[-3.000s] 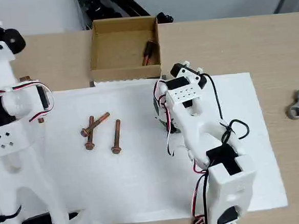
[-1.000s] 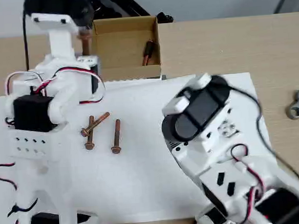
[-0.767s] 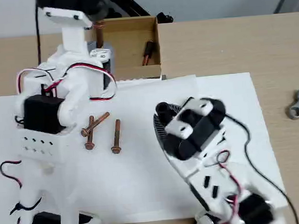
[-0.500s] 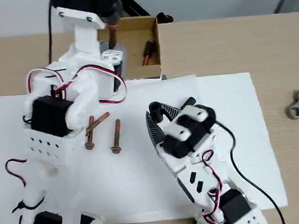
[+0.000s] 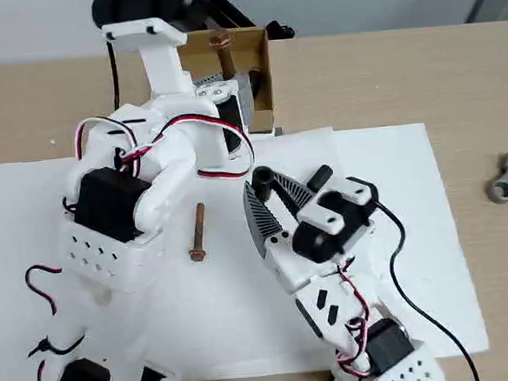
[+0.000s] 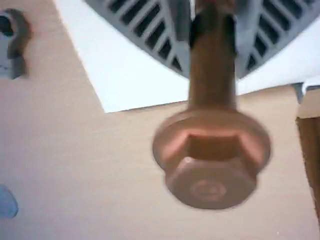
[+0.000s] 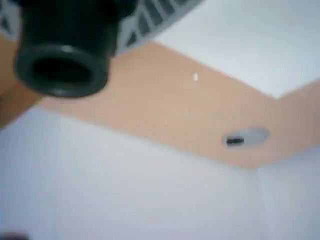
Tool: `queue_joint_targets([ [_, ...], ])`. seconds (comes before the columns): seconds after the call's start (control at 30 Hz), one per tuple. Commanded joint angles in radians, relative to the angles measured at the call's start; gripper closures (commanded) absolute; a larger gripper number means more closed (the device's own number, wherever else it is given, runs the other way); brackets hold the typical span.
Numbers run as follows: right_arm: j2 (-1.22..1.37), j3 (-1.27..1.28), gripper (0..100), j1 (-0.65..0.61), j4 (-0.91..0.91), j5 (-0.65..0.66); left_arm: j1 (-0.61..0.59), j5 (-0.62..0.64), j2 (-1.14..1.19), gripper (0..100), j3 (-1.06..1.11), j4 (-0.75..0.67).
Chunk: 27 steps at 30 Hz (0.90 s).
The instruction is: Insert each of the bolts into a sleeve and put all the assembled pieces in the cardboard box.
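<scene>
Bolts first: one bolt (image 6: 212,150) is clamped by its shaft between the fingers of my left gripper (image 6: 212,27), hex head pointing out past the fingertips. From the high view it stands head-up over the cardboard box (image 5: 261,81), which sits on the counter (image 5: 403,75) at the far edge of the white sheet (image 5: 393,189). A dark band circles the shaft where my fingers pinch it; whether that is a sleeve I cannot tell.

My right gripper (image 5: 264,188) is raised above the middle of the sheet and clenched on a black sleeve (image 7: 62,67), its open bore facing the wrist camera.

A second bolt (image 5: 197,232) lies flat on the sheet, between my two arms and just beside the left one. A grey part (image 5: 506,177) rests on the bare counter, well apart from the sheet.
</scene>
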Motion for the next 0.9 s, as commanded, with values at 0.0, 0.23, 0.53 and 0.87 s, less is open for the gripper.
queue_joint_targets([
  [0.0,-0.015,-0.006,99.4,-0.001,-0.047,-0.011,0.006,0.028,-0.044,100,-0.035,-0.028],
  [0.23,-0.013,0.005,99.4,0.019,-0.045,-0.011,0.061,-0.025,-0.046,100,0.031,0.031],
  [0.53,-0.013,0.068,99.4,0.019,-0.048,-0.011,0.143,-0.11,-0.104,100,0.028,0.043],
  [0.87,-0.013,0.072,99.4,0.042,-0.048,-0.011,0.196,-0.206,-0.252,100,0.147,0.077],
])
